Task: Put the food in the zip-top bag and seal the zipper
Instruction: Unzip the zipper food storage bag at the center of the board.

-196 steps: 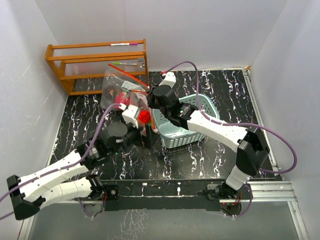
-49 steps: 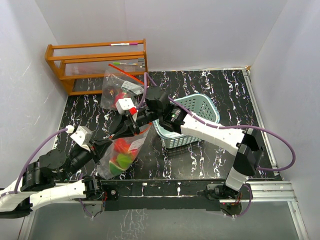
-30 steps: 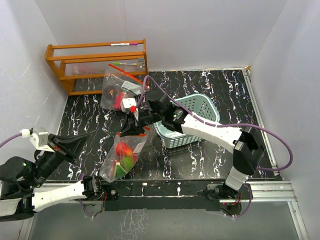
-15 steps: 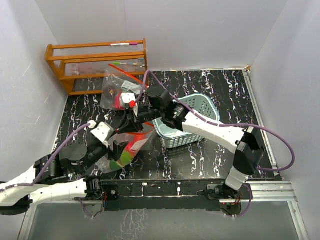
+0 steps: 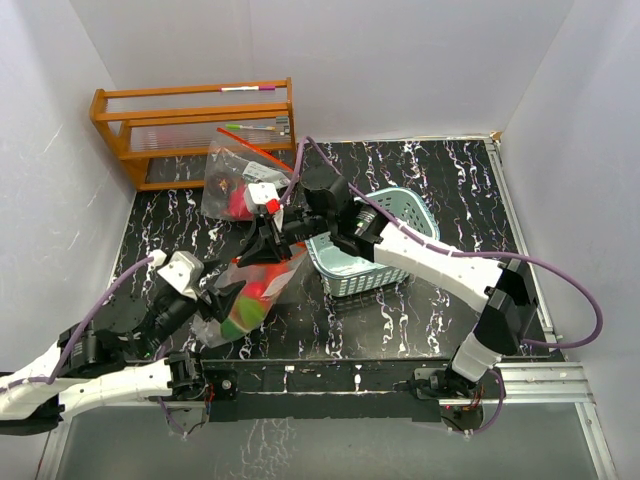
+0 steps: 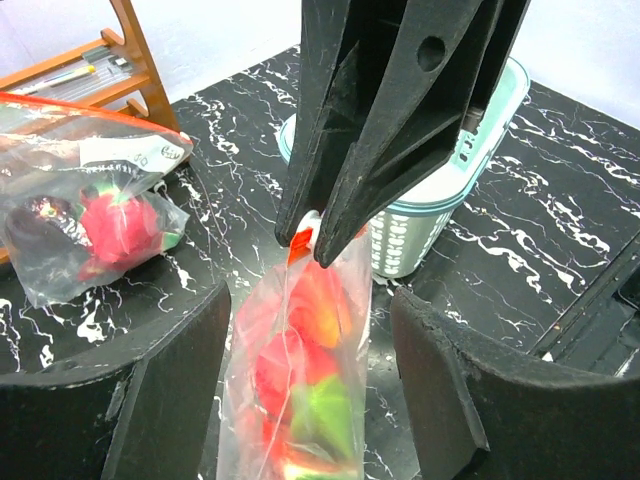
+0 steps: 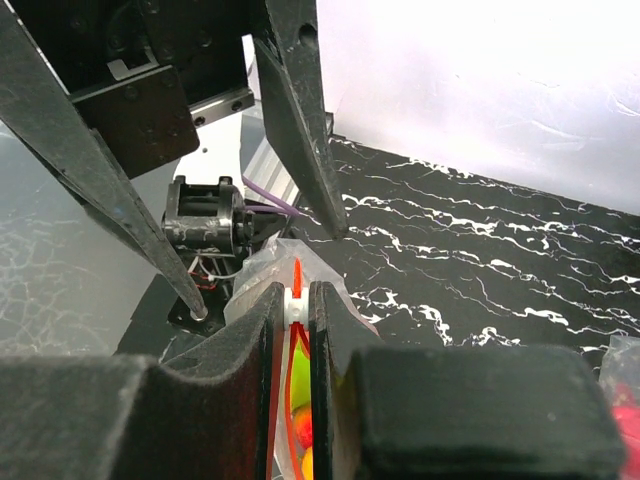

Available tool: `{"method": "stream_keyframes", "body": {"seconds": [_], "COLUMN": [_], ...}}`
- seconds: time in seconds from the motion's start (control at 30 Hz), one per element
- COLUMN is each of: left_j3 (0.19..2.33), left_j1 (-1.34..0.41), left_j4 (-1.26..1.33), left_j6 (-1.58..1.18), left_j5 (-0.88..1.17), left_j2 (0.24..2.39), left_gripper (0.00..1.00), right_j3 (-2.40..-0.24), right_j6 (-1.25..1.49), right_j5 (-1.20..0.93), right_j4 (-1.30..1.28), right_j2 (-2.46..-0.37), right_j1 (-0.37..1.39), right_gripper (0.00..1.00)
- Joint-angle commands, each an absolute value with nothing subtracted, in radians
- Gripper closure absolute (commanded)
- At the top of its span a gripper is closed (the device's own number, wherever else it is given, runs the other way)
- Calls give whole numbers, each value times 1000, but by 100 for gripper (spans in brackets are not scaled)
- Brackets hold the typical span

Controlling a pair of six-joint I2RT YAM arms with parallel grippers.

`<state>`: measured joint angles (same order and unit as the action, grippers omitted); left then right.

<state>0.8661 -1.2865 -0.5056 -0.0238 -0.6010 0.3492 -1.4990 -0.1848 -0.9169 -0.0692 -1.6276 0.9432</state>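
The zip-top bag (image 5: 252, 290) hangs from my right gripper (image 5: 263, 246) with its lower end near the table. My right gripper (image 7: 297, 296) is shut on the white slider of the red-orange zipper (image 7: 296, 272) at the bag's top. Red, orange and green food (image 6: 300, 345) fills the bag (image 6: 345, 290). My left gripper (image 5: 220, 300) is open, with its fingers level with the bag's top. In the left wrist view my left gripper (image 6: 310, 310) has little or no gap to the bag on both sides. Its fingers (image 7: 300, 120) show in the right wrist view.
A second clear bag (image 5: 232, 185) with red and dark toy food lies by the wooden rack (image 5: 190, 130); it also shows in the left wrist view (image 6: 90, 210). The teal lattice basket (image 5: 405, 215) stands just right of the hanging bag, under my right arm.
My left arm swung away to the far left, then came back; its open jaws are now level with the bag's top. My right gripper kept hold of the zipper and moved and turned a lot.
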Motion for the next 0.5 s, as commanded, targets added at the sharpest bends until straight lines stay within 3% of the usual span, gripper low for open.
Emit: {"method": "stream_keyframes", "body": {"seconds": [0.0, 0.3, 0.47], "left_j3": [859, 822, 801], "left_j1": [-1289, -1290, -1290], "left_j4": [-463, -355, -341], "left_j6": [39, 162, 143], "left_j5": [-599, -524, -514], "left_j2": [356, 400, 408], "left_gripper": [36, 33, 51], "right_j3": [-1581, -1586, -1590], "right_j6": [-216, -218, -214], "right_j5": [-954, -955, -956], "right_j4": [-102, -110, -109], "right_j2": [-1576, -1544, -1536], "right_j1": [949, 950, 949], "right_gripper": [86, 85, 86]}}
